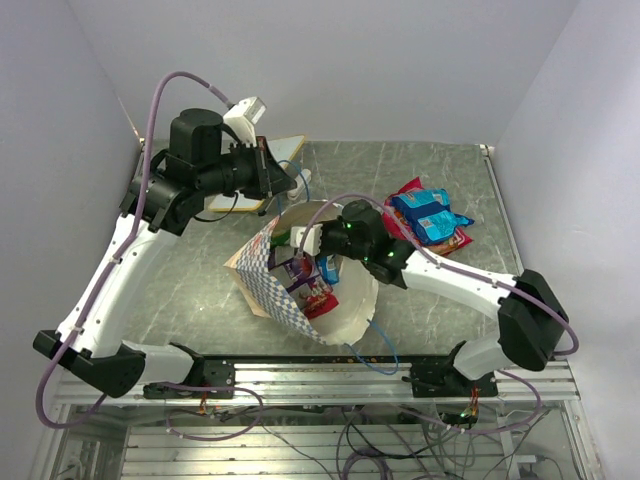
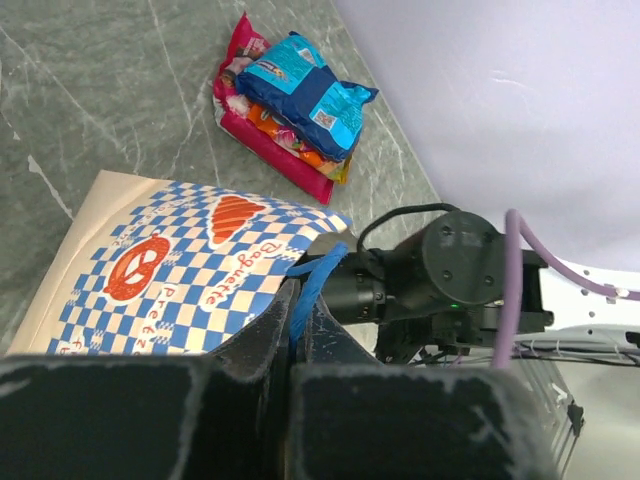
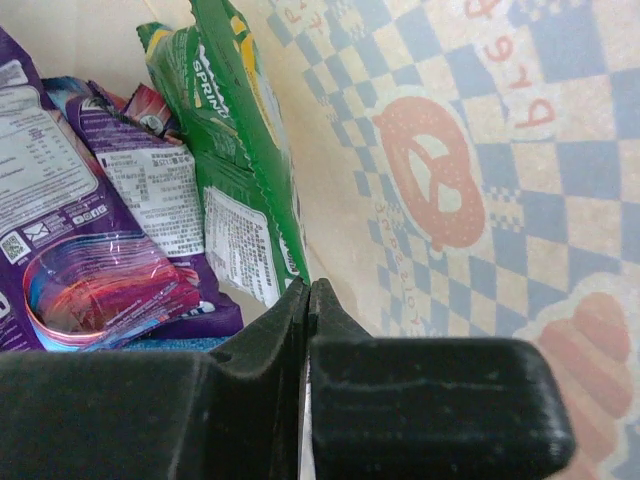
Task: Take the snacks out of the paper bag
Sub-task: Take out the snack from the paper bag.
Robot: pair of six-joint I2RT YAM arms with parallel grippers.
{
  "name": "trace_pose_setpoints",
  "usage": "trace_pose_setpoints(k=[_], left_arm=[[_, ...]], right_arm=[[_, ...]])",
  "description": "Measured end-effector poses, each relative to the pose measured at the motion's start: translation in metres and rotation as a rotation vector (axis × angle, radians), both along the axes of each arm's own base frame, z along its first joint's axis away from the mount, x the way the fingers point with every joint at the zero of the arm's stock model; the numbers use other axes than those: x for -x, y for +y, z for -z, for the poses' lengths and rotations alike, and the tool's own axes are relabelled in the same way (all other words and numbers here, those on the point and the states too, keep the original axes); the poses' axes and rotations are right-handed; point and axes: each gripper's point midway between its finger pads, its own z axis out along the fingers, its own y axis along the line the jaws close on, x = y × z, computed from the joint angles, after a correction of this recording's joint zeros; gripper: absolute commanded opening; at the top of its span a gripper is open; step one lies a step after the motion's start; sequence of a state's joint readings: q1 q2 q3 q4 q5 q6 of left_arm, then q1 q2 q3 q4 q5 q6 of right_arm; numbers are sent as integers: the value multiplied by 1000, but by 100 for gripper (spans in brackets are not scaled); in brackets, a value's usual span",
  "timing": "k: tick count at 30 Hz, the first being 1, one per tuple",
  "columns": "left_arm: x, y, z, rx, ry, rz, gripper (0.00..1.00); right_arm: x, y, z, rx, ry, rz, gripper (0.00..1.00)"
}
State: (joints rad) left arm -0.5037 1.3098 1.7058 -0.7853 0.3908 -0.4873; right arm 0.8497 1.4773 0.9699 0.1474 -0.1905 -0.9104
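- The right gripper (image 3: 308,292) was shut tight. Its tips looked to be pinching the bottom corner of the green packet (image 3: 240,150).
- That packet stood on its edge deep inside the bag (image 1: 350,305), right against the bag's checked wall.
- Purple packets (image 3: 70,190) lay just beside the green one, on the side away from the wall.
- The right arm (image 1: 470,285) reached in from the near right corner of the table (image 1: 190,270) and down through the bag's open mouth.
- The left gripper (image 2: 298,325) was shut too. It held the bag's blue handle (image 2: 310,280) between its tips. I think this kept the mouth pulled open.
- The bag sat in the middle of the table.
- A pile (image 1: 430,215) of snacks lay out on the table toward the far right corner, close beside the bag. A blue packet (image 2: 300,85) was on top.
- The step in hand was grabbing the next snack, the green packet. Some snacks were out, but a few were in the bag, so the job looked about half done.
- Next, the right gripper should lift the green packet up and out through the mouth.
- It should not snag the paper wall on the way.
- Then it should carry the packet over to the pile and let go.
- The grip was only on a thin corner, so the packet might slip. A slow lift would be safer.
- The left gripper should hold the handle so the bag does not tip or close.
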Motion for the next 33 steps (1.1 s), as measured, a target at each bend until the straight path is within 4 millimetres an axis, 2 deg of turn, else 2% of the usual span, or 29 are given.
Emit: trace_pose_setpoints(k=[8,20,23,29,33], left_arm=[[-6,3,5,24,32,-36,7],[-18,-3,11,86,108,-81,7],[-21,-8,15,111,144,-88,7],[-21,-11,23,135,196,-99,7],[-21,-11,23,140,209,-105,7]], right_arm=[[13,-14,-28,-51,12,18,0],[33,-34,-93,-145,-38,16,0],[39,-40,-119,-183,-51,17,0],[49,-53,-187,-281,-103,27,0],[54,-69,-229,-350,-129,70,0]])
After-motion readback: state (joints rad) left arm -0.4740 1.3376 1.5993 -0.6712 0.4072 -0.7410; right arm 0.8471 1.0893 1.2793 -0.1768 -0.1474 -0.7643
